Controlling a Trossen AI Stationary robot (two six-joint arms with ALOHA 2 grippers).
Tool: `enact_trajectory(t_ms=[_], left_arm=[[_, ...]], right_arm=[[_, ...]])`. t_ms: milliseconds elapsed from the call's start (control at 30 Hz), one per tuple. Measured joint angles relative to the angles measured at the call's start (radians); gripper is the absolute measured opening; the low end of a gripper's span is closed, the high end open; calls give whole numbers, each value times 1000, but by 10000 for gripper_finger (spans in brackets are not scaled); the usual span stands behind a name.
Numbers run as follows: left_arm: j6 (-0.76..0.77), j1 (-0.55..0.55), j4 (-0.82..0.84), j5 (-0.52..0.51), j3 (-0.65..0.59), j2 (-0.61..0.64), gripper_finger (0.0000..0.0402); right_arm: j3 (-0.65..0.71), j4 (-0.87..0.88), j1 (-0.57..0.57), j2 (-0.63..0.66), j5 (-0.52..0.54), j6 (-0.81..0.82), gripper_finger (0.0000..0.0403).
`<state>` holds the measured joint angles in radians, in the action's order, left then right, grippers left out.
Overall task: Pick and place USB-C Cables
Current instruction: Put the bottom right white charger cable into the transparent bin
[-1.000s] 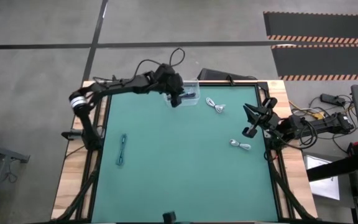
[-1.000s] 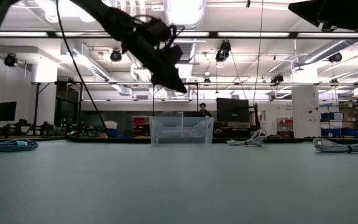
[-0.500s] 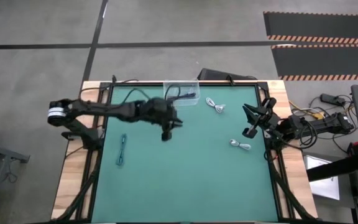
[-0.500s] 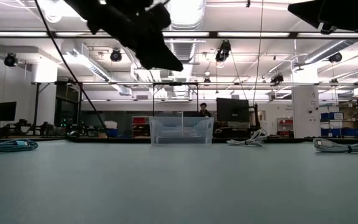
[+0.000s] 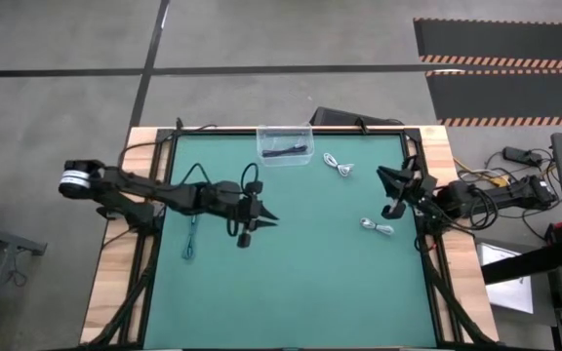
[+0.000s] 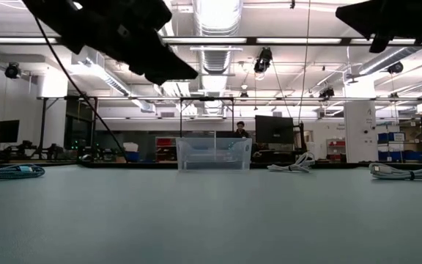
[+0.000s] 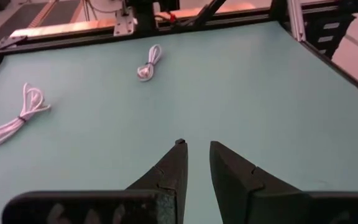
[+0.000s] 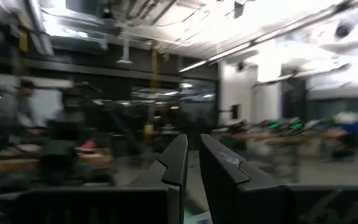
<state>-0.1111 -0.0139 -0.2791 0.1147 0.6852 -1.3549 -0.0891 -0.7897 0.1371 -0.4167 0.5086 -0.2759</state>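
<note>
My left gripper [image 5: 267, 216] [image 7: 196, 146] hovers over the middle-left of the green mat, fingers pointing toward the table's right, open by a narrow gap and holding nothing. The teal cable [image 5: 191, 234] [image 6: 6, 171] lies flat on the mat to its left. Two white cables [image 5: 338, 164] [image 5: 379, 227] lie on the right half, also seen in the left wrist view [image 7: 149, 62] [image 7: 17, 115]. The black cable [image 5: 285, 149] lies inside the clear box [image 5: 305, 154] [image 6: 213, 154]. My right gripper [image 5: 386, 190] [image 8: 192, 138] waits at the right edge, raised, with a narrow gap.
The clear box stands at the far edge of the mat, near the middle. The mat is bordered by a black frame [image 5: 427, 244] and a wooden rim [image 5: 115, 273]. Open mat lies in the centre and near half. Beyond the table is a workshop with desks and monitors.
My left gripper has drawn back from above the clear box at the far edge, moving toward the near edge and the table's left, and now hangs over the middle-left of the mat, empty. My right gripper has shifted slightly at the right edge.
</note>
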Motion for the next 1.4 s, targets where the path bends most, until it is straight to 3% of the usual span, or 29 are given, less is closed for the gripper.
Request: enact_trajectory(t_ms=[200, 533, 667, 867, 1067, 1200, 1400], left_arm=[[23, 0, 44, -1, -45, 80, 52], [106, 0, 254, -73, -54, 208, 52], [105, 0, 280, -105, -54, 228, 52], [97, 1, 283, -125, -54, 230, 52], [96, 1, 282, -184, -54, 230, 52], [95, 1, 281, -208, -53, 230, 52], [95, 0, 281, -226, -53, 230, 52]], right_arm=[[0, 11, 0, -58, -98, 186, 31], [-131, 159, 0, -214, -80, 293, 31], [-242, 396, 0, -266, -29, 385, 31], [-448, 939, 0, -355, -31, 611, 31], [-596, 1438, 0, -464, -113, 823, 31], [-633, 1608, 0, -523, -184, 900, 31], [-606, 1686, 0, -585, -287, 900, 31]])
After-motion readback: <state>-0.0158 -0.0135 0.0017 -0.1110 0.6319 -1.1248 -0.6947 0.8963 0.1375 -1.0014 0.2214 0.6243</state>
